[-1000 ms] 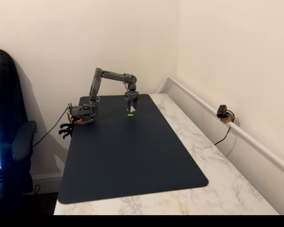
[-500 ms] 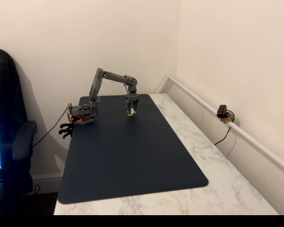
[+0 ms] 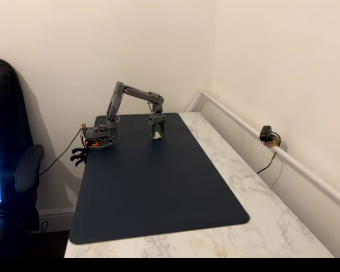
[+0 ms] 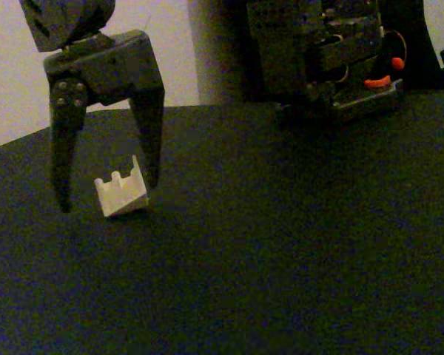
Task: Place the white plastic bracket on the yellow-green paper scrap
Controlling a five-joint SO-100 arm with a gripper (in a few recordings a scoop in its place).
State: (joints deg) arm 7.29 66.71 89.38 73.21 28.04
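Resting on the yellow-green paper scrap, the chunky, notched white plastic bracket (image 4: 121,194) sits between the spread pincer (image 4: 107,194).

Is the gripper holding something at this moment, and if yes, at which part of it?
Nothing is held. The gripper is open, its fingers straddling the white plastic bracket, which rests on the yellow-green paper scrap.
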